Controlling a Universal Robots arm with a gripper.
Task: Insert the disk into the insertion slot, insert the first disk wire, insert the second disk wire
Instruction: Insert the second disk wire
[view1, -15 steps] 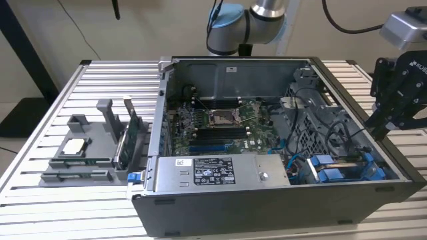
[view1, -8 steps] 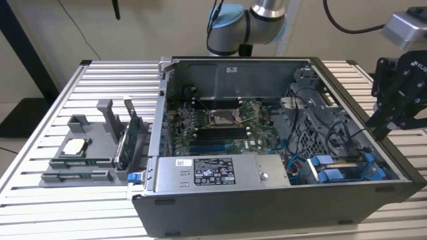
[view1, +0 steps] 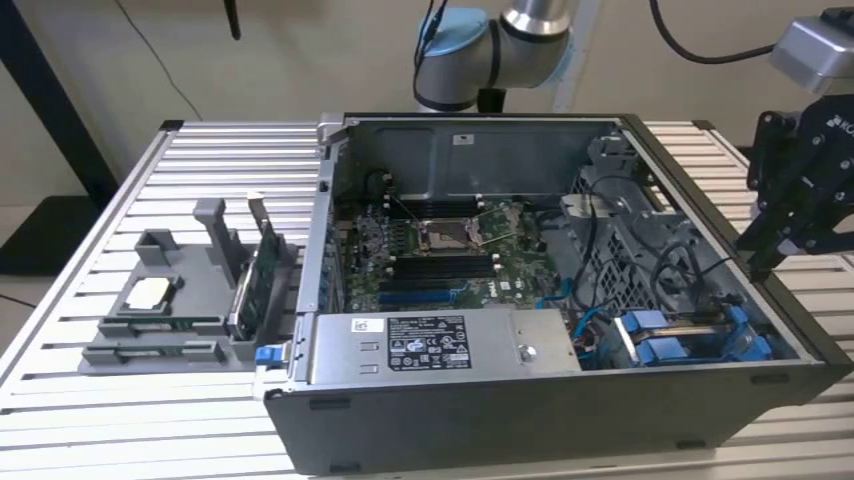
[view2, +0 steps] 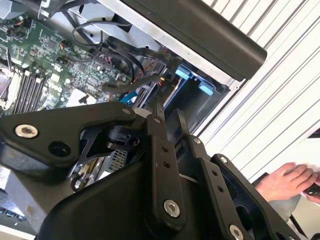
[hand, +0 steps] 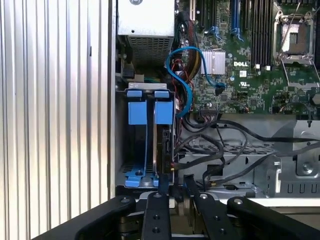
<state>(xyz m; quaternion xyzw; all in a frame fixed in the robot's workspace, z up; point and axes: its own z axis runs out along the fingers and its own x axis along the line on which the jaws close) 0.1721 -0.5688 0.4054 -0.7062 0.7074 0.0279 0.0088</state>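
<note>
The disk (hand: 161, 145) stands on edge inside the insertion slot (hand: 131, 172), its blue carrier tabs (hand: 163, 111) at the cage's mouth. In the exterior view the disk (view1: 681, 345) sits at the case's near right corner. Black wires (hand: 210, 155) loop across to a small connector right beside the disk's edge. My gripper (hand: 176, 184) hovers over the case's edge just short of that connector, its fingers a narrow gap apart with nothing between them. In the exterior view my gripper (view1: 774, 255) hangs above the case's right wall. In the second wrist view my gripper (view2: 169, 116) points towards the blue tabs (view2: 183, 72).
The open computer case holds a green motherboard (view1: 441, 250), a silver labelled power supply (view1: 427, 345) and a blue cable (hand: 185, 90). A grey holder (view1: 160, 310) with a green card (view1: 267, 270) stands on the slatted table at the exterior view's left. A person's hand (view2: 287, 180) rests beyond the case.
</note>
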